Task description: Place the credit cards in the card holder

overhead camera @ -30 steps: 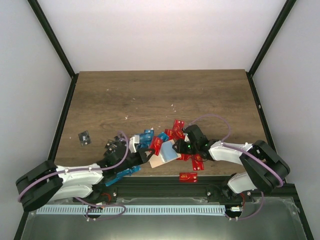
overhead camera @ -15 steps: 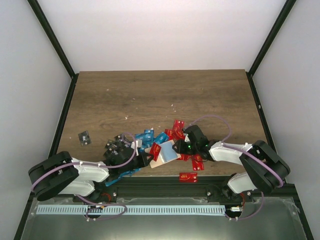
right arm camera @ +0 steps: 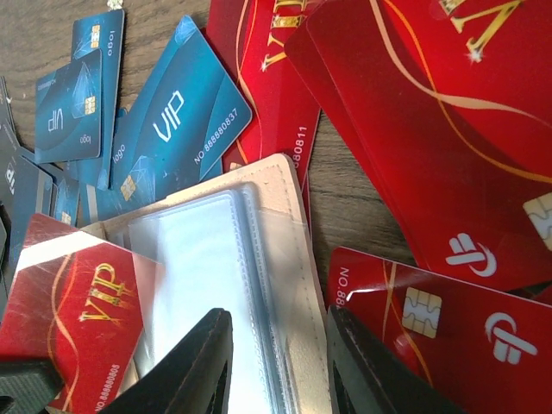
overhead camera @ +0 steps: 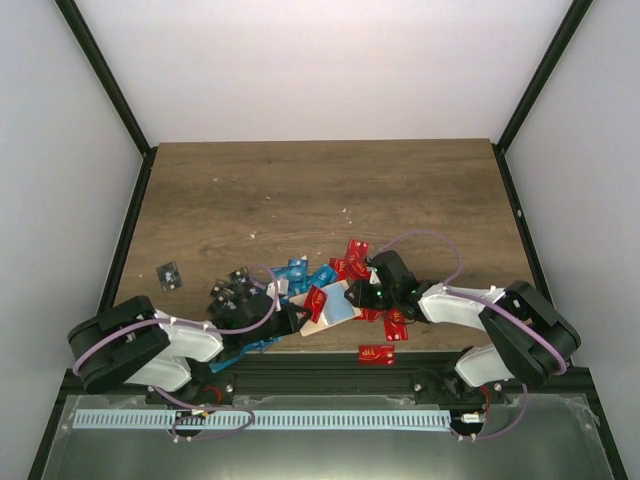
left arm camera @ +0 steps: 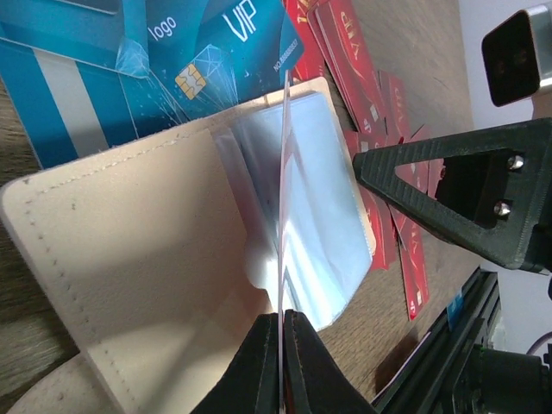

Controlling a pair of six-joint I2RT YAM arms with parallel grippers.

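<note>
The beige card holder lies open near the table's front, its clear sleeves facing up. My left gripper is shut on a red card, which shows edge-on in the left wrist view, standing over the sleeves. My right gripper is open, one finger on the sleeves and one beside the holder's right flap. Blue cards and red cards lie loose around the holder. In the top view the left gripper and right gripper flank the holder.
Several black cards lie left of the pile and one alone farther left. A red card sits at the front edge. A blue card lies beside the left arm. Black frame rails border the table.
The left arm's rear links have swung in toward the table's centre, and the held red card has moved slightly down over the holder. The right arm has stayed put.
</note>
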